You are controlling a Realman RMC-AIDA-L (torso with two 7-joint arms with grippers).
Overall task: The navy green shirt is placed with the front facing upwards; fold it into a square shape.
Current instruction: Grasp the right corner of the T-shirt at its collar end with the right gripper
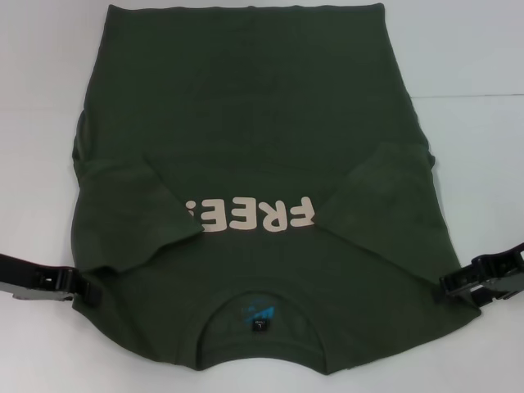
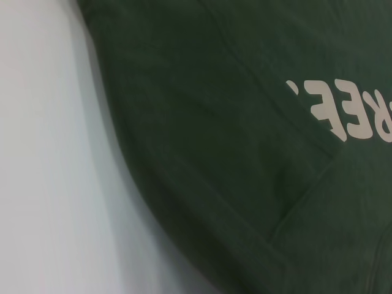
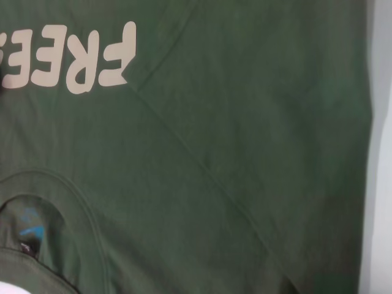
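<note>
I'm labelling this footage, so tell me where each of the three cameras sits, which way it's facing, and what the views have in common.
Head view: on the robot's head, looking forward and down at the navy green shirt on the white table; left gripper and right gripper at the shirt's side edges.
Left wrist view: on the left wrist, above the shirt's edge and a folded-in sleeve; no robot parts show.
Right wrist view: on the right wrist, above the collar and other sleeve; no robot parts.
Shared: all three show the FREE lettering.
</note>
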